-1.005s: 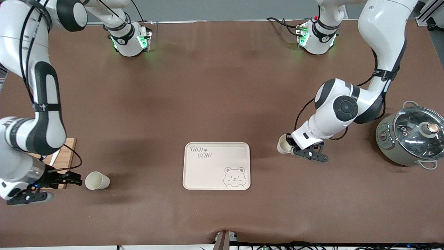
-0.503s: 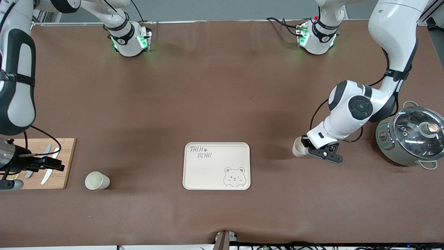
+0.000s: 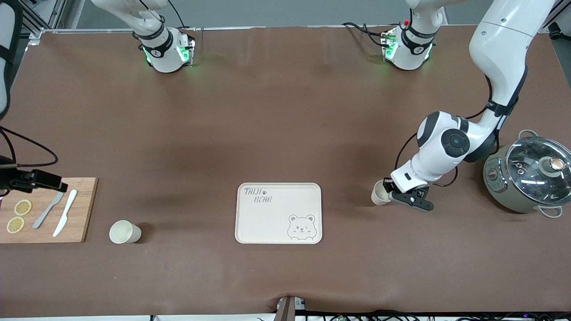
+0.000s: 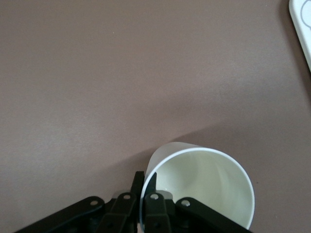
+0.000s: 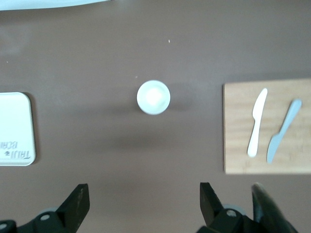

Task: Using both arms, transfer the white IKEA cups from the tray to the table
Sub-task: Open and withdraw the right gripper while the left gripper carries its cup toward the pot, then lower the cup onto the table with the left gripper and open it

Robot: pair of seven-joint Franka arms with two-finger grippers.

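Observation:
One white cup [image 3: 124, 232] stands upright on the table, between the bear-print tray [image 3: 312, 191] and the cutting board; it also shows in the right wrist view [image 5: 153, 97]. My right gripper [image 5: 143, 204] is open and empty, high over the cutting board's edge, at the front view's edge [image 3: 44, 180]. My left gripper [image 4: 146, 187] is shut on the rim of the other white cup [image 4: 204, 187], one finger inside and one outside. That cup [image 3: 379, 193] hangs tilted, low over the table between the tray and the pot.
A wooden cutting board [image 3: 82, 209] with two knives and lemon slices lies at the right arm's end. A steel pot with a glass lid [image 3: 531, 174] stands at the left arm's end. The tray's corner shows in the left wrist view [image 4: 303, 29].
My right gripper has drawn back from the standing cup and risen over the cutting board. My left gripper has carried its cup away from the tray toward the pot, then slightly back.

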